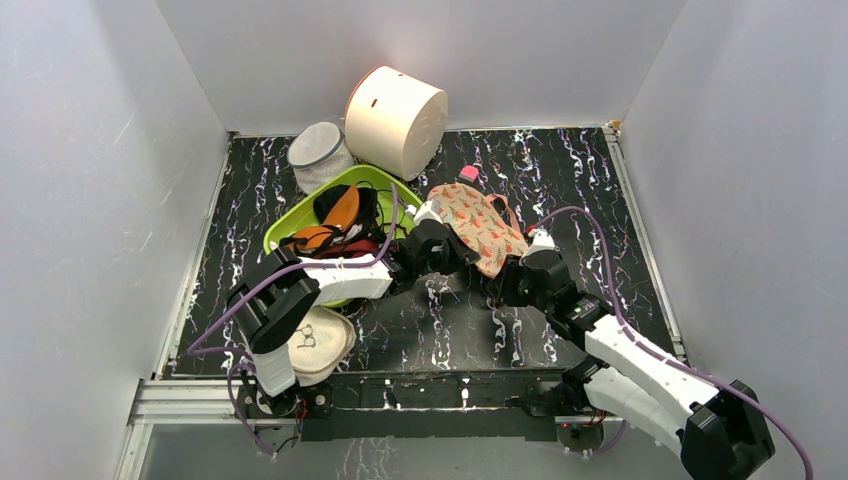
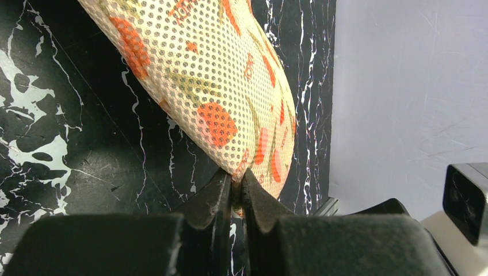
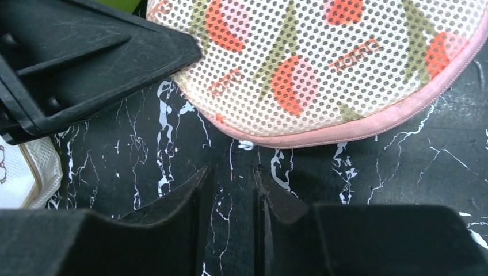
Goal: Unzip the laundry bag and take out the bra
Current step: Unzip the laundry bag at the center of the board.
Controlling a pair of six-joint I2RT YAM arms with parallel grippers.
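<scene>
The laundry bag (image 1: 482,228), a flat peach mesh pouch with red-orange and green motifs, lies on the black marbled table right of the green tray. My left gripper (image 2: 237,177) is shut on a fold at the laundry bag's (image 2: 218,75) edge and lifts it a little. My right gripper (image 3: 233,172) hovers over bare table just short of the laundry bag's (image 3: 322,63) pink zipper rim (image 3: 357,131), open by a narrow gap with nothing between its fingers. From above, the left gripper (image 1: 437,243) is at the bag's left end and the right gripper (image 1: 503,282) at its near edge. The bra is hidden.
A green tray (image 1: 368,178) left of the bag holds other bras, one orange-lined. Behind it stand a white mesh cylinder (image 1: 320,152) and a big cream drum (image 1: 396,120). A round cream pouch (image 1: 318,340) lies under the left arm. Grey walls close in all round.
</scene>
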